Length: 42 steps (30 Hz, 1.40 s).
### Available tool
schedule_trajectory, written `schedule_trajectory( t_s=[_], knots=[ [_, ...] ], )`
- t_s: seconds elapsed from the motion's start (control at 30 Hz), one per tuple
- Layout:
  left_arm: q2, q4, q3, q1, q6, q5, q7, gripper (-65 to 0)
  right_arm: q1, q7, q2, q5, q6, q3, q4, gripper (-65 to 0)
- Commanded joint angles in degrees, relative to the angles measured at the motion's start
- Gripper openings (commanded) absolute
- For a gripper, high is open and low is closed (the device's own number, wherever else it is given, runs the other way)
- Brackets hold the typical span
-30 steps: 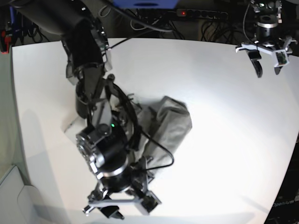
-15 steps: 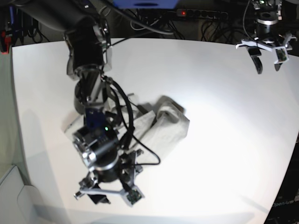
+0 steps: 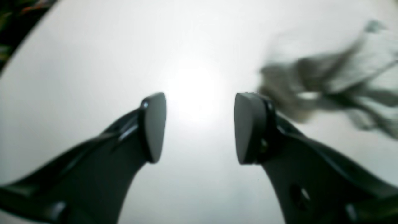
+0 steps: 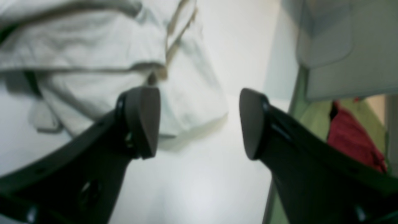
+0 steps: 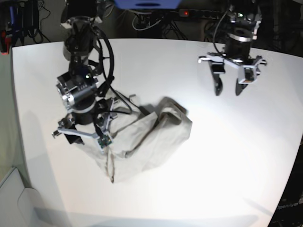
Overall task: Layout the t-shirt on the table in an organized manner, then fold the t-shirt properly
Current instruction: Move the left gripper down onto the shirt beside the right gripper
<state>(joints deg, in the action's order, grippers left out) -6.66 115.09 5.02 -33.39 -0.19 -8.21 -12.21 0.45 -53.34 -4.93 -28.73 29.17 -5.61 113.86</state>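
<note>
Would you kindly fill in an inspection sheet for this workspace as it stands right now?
Surface: white table, mostly bare, strong glare near the middle.
Job's things: t-shirt lies crumpled in a heap left of centre in the base view, not spread flat, not folded.
Clutter: nothing seen on the table.
End effectors: right end effector open, over the shirt's left edge, holding nothing; left end effector open and empty, above bare table, apart from the shirt.
Cables: black cables loop along the right arm; more tangle behind the far edge.
Surroundings: power strip with a red light behind the table; dark equipment at the back; pale shape at the lower left corner.
</note>
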Motion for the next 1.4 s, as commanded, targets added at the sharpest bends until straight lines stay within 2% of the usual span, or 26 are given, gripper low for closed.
schedule_trajectory(
  t_s=[0.0, 0.1, 0.2, 0.33, 0.47, 0.57, 0.7, 0.77, 1.03, 1.3, 1.37],
  knots=[
    [-0.16, 1.09, -2.25, 0.64, -0.12, 0.08, 1.35, -30.8, 0.21, 1.34, -0.39, -0.06, 0.5, 0.29, 1.26, -24.3],
    [-0.16, 0.82, -8.14, 3.54, 0.41, 0.16, 1.35, -30.8, -0.76, 1.34, -0.13, -0.06, 0.59, 1.96, 1.35, -24.3],
    [0.28, -0.05, -10.69, 6.27, 0.49, 0.16, 0.91, -30.8, -1.55, 1.34, -0.04, -0.06, 0.77, 4.07, 1.35, -24.4],
    [0.37, -1.29, -14.03, 12.16, 0.49, -0.28, -5.6, -30.4, -1.63, 1.43, 0.05, -0.06, 0.85, 5.39, 1.35, -24.4],
    [0.46, -3.66, -19.92, 18.31, 0.49, -0.28, -11.66, -25.5, -1.63, 1.43, 0.05, -0.06, 0.85, 5.39, 1.35, -24.4],
    [0.81, -6.91, -23.79, 21.65, 0.85, -0.28, -12.45, -23.8, -1.37, 1.43, 0.05, -0.06, 0.85, 5.39, 1.35, -24.4],
    [3.45, -12.98, -24.4, 24.11, 4.8, -0.01, -12.45, -23.8, -1.2, 1.43, 0.14, -0.06, 0.85, 5.39, 1.35, -24.4],
    [4.15, -16.58, -24.58, 25.96, 5.5, -0.01, -12.45, -24.0, -1.11, 1.43, 0.14, -0.06, 0.85, 5.39, 1.35, -24.4],
    [8.63, -26.96, -24.66, 32.02, 5.68, 0.08, -12.45, -24.1, -1.02, 1.43, 0.4, -0.06, 0.85, 5.3, 1.26, -24.5],
    [9.16, -32.76, -24.58, 35.45, 5.68, 0.08, -12.36, -24.4, -1.02, 1.43, 2.69, -0.06, 0.85, 5.21, 1.08, -24.5],
    [9.16, -34.08, -24.58, 35.89, 5.5, 0.08, -12.36, -27.3, -1.02, 1.52, 2.69, -0.06, 0.85, 5.21, 1.08, -24.6]
  ],
)
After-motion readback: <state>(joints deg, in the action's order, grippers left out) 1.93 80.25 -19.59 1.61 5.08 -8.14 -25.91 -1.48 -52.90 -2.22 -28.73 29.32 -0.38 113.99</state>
